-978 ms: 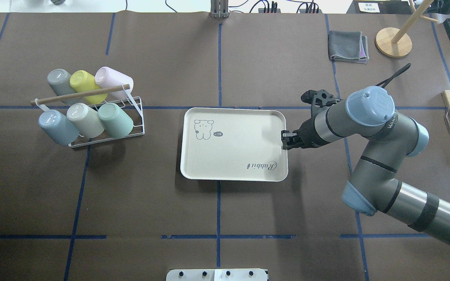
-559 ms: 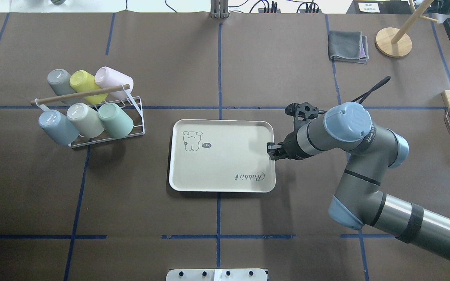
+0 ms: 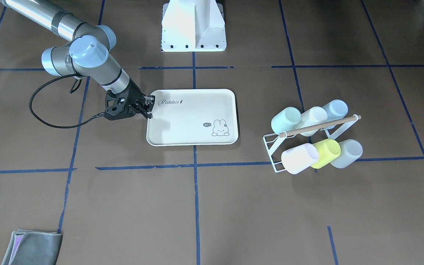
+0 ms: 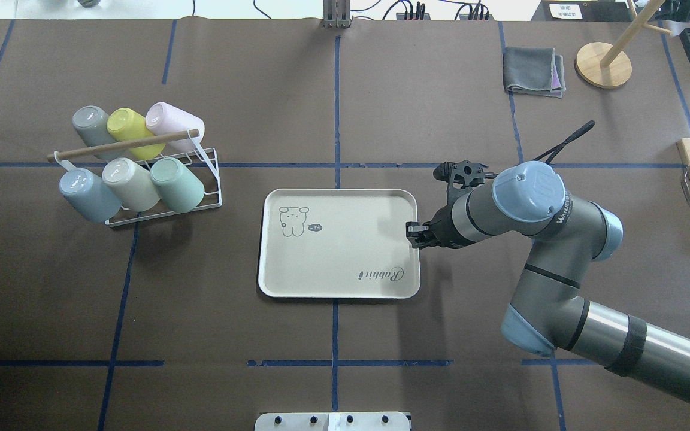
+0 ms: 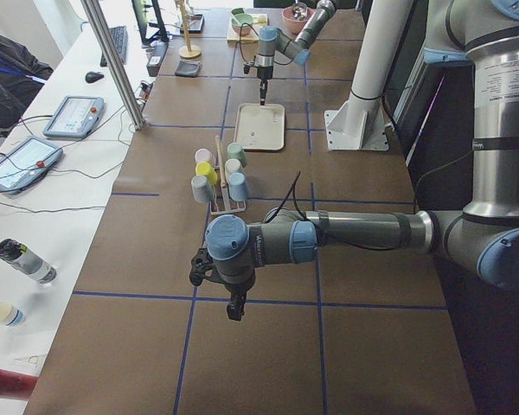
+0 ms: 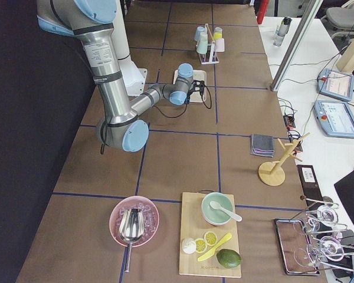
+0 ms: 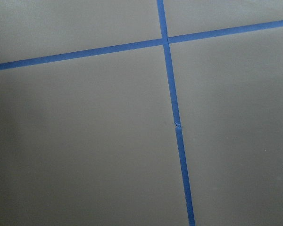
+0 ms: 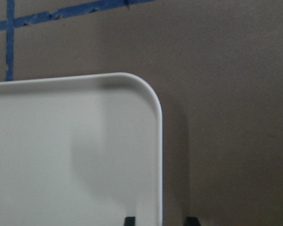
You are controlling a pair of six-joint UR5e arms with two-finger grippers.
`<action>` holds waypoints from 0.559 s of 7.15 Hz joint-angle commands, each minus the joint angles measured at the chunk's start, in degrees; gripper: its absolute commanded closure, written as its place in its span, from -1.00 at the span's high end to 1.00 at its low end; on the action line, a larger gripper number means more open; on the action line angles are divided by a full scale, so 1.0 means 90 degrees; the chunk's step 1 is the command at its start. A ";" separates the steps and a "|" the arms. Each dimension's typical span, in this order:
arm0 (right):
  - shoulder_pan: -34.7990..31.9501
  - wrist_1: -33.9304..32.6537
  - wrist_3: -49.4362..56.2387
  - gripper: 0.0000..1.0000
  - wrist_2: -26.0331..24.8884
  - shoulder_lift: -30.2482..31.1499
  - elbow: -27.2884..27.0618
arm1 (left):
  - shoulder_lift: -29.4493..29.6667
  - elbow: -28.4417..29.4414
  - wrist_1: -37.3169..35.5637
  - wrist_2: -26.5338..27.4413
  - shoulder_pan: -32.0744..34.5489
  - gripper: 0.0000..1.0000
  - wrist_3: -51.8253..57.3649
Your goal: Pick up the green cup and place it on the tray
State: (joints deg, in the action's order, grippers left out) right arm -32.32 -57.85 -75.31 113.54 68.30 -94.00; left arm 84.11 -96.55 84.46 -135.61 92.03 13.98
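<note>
From the front-facing camera, the green cup (image 3: 285, 119) lies on its side in the white wire rack (image 3: 271, 147), well apart from the tray (image 3: 190, 125), which holds nothing. The pick is therefore not yet begun, and both the lift and the placement remain. The right gripper (image 3: 148, 107) sits at the tray's short edge beside the "Rabbit" script. The right arm (image 3: 98, 62) slants down from the view's upper left, its wrist low over the table (image 3: 123, 206).

Overhead, the green cup (image 4: 177, 184) is the lower-row cup nearest the tray, with five other cups (image 4: 126, 124) racked beside and behind it. The right arm comes in from the lower right with its elbow folded, and the gripper meets the tray's right rim about midway along.

In the exterior left view, the left arm (image 5: 355, 232) stretches over bare table. The left gripper (image 5: 233, 307) points down, away from the rack, and it cannot be told whether it is open or closed.

In the exterior right view, the right arm folds low toward the tray, but the claw is too small to read.

The left wrist camera shows only brown table and blue tape lines (image 7: 172, 94), with no fingers in frame.

The right wrist camera shows the tray's rounded corner. Two dark fingertips (image 8: 129, 220) stand on either side of the rim with a gap on each side. The jaws look parted astride the rim, clamping nothing.
</note>
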 commanded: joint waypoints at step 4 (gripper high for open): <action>-0.2068 -0.3303 0.2928 1.00 0.1094 0.0135 -0.0931 | 0.0010 -0.0082 0.0000 0.0057 0.0000 1.00 0.0048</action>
State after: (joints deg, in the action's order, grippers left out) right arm -45.35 -80.71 -58.63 121.32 68.77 -100.50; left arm 84.13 -96.80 84.46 -135.20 92.02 14.39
